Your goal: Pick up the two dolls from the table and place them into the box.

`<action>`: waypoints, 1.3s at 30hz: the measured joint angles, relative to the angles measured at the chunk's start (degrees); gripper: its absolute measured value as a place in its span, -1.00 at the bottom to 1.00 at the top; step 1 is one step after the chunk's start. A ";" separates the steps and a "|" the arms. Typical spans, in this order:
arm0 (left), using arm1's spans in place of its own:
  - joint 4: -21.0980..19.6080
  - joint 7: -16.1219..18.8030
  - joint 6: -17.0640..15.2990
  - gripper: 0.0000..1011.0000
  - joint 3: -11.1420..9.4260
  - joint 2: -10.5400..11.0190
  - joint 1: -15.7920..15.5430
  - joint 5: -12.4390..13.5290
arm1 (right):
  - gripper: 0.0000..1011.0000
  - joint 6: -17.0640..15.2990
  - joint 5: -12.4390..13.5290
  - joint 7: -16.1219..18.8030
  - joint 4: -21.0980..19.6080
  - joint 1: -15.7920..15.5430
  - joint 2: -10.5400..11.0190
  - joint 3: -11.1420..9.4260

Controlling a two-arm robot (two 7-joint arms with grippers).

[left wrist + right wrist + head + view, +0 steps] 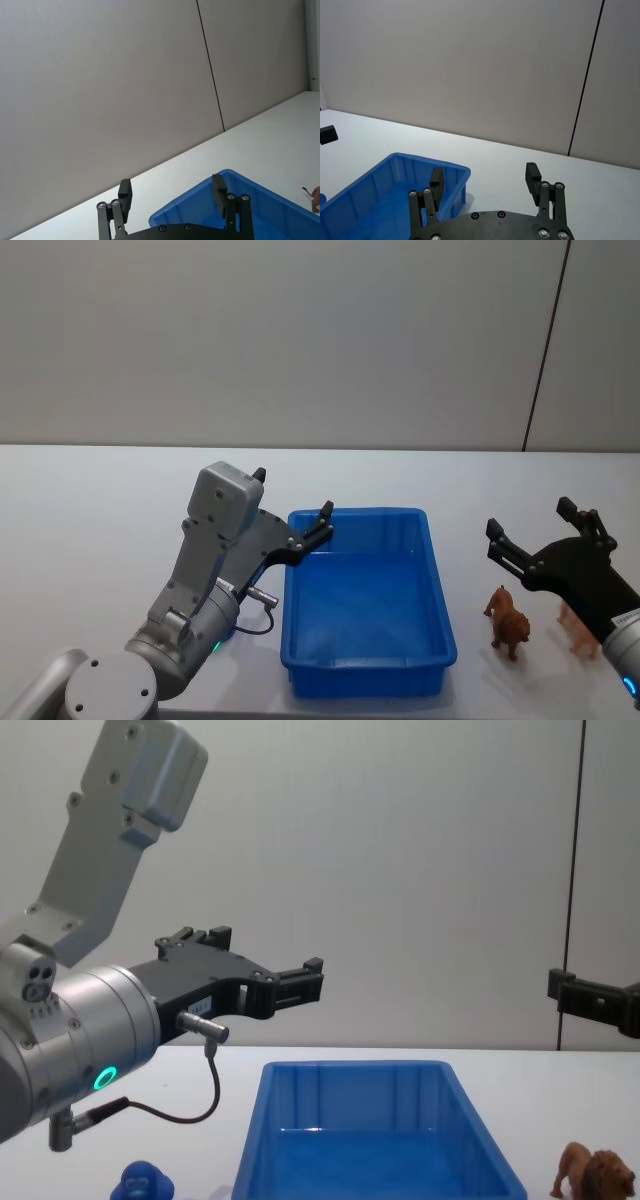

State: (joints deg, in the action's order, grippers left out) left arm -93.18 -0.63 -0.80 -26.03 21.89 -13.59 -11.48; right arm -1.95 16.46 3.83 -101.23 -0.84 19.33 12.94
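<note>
Underneath everything, white table [90,530]. Mid-table, blue box [365,682], long axis running away from the robot. Above its far left corner, left gripper [171,186], jaws apart, empty. Raised right of the box, right gripper [530,518], jaws apart, empty. Just right of the box, lion [507,620] standing, long axis slanted, tail boxward. Left of the box, blue ape [143,1185], upright.

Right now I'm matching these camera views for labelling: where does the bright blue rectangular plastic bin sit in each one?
Head view: the bright blue rectangular plastic bin sits at lower centre.
Left wrist view: lower right.
Right wrist view: lower left.
Chest view: bottom centre.
Shared landmark: the dark vertical wall seam, on the wall beyond the bin in every view.
</note>
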 joint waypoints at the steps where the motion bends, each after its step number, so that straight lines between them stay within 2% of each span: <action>1: 0.00 0.00 0.00 0.98 0.00 0.00 0.00 0.00 | 0.98 0.00 0.00 0.00 0.00 0.00 0.00 0.00; 11: 0.00 0.00 0.00 0.98 0.00 0.00 0.00 0.00 | 0.98 0.00 0.10 0.14 0.14 0.09 0.07 -0.15; 18: 0.01 0.00 0.00 0.98 0.00 0.00 0.00 0.00 | 0.98 -0.04 1.13 1.36 1.25 0.78 0.78 -1.10; 28: 0.00 0.00 0.00 0.98 0.00 0.00 0.00 0.00 | 0.98 -0.88 3.01 4.36 5.02 2.92 2.57 -3.28; 39: 0.00 0.00 0.00 0.98 0.00 0.00 0.00 0.00 | 0.98 -2.45 2.78 6.95 8.74 4.09 4.53 -5.02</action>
State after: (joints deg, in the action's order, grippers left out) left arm -93.17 -0.63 -0.80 -26.03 21.89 -13.59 -11.48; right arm -4.40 19.25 10.77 -92.49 3.25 23.86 7.92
